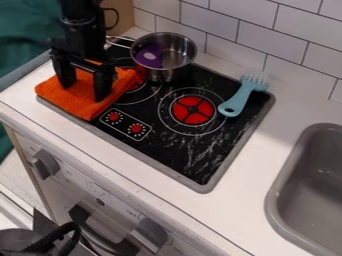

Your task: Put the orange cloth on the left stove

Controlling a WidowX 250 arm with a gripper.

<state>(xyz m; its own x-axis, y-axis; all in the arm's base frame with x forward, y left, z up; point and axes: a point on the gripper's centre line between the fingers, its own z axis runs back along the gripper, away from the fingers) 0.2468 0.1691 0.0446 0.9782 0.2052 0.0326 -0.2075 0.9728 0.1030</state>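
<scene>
The gripper [85, 88] hangs at the upper left, open, its two fingers spread wide over the orange cloth [75, 101]. Their tips are down at the cloth; whether they touch it, I cannot tell. The cloth lies folded across the stove's left corner and the counter edge. Its right side reaches onto the left burner [139, 91], which is partly hidden by the cloth and the pot.
A metal pot [165, 74] with a purple object [149, 55] inside stands at the stove's back left. A light-blue fork-like utensil [239, 101] lies beside the right burner [194, 110]. The sink [276, 197] is at right, a tiled wall [210, 22] behind.
</scene>
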